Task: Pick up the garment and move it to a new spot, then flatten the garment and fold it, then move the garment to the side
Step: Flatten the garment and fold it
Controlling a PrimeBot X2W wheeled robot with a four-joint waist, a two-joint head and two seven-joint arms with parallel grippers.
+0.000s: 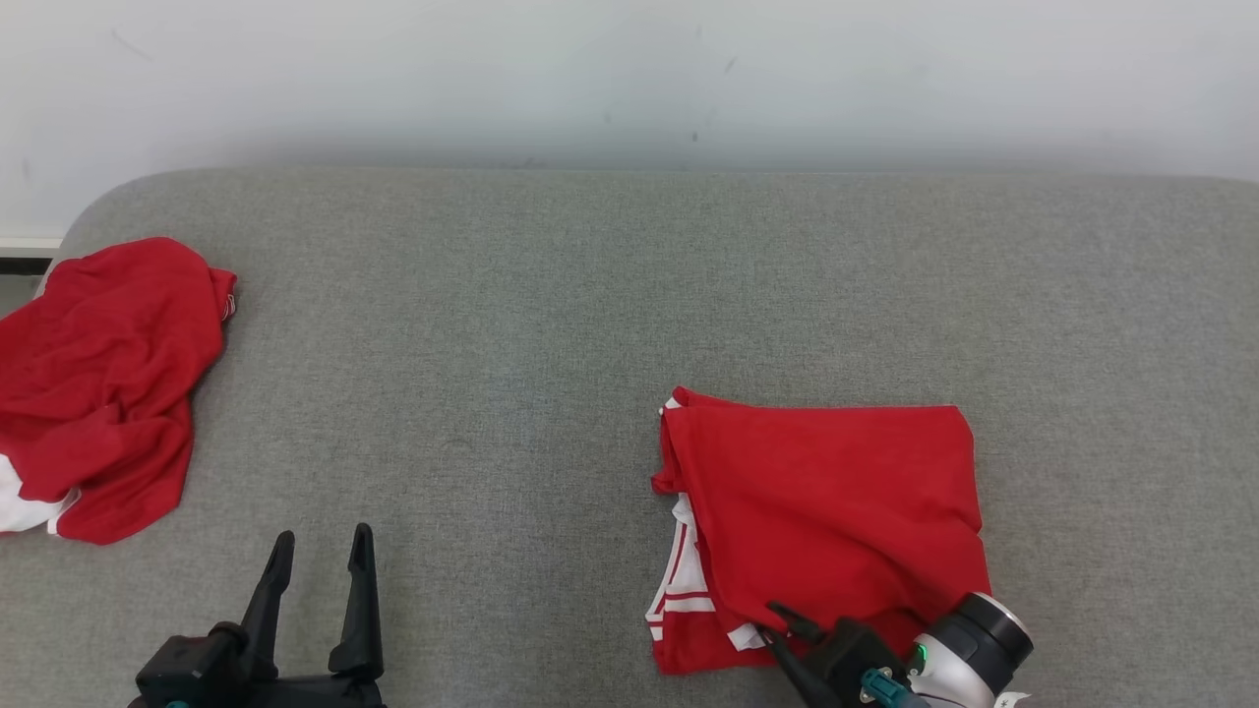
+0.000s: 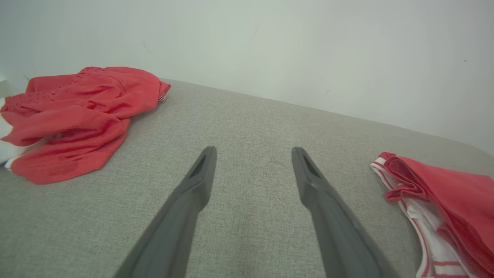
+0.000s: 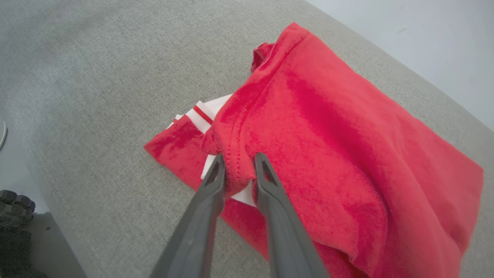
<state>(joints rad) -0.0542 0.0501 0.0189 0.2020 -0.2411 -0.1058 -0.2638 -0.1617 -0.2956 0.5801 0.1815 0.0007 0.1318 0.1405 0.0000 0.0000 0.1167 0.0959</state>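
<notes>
Garment point(image 1: 836, 501), red and folded, lies on the right of the grey bench point(image 1: 551, 324), its near edge pinched by the right end effector point(image 3: 240, 159), likely to straighten the fold (left end effector point(image 1: 323, 536) waits wide open).

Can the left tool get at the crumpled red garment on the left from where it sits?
Probably yes. The left tool is open, and only bare grey cushion lies between it and the crumpled garment; nothing blocks the way.
</notes>
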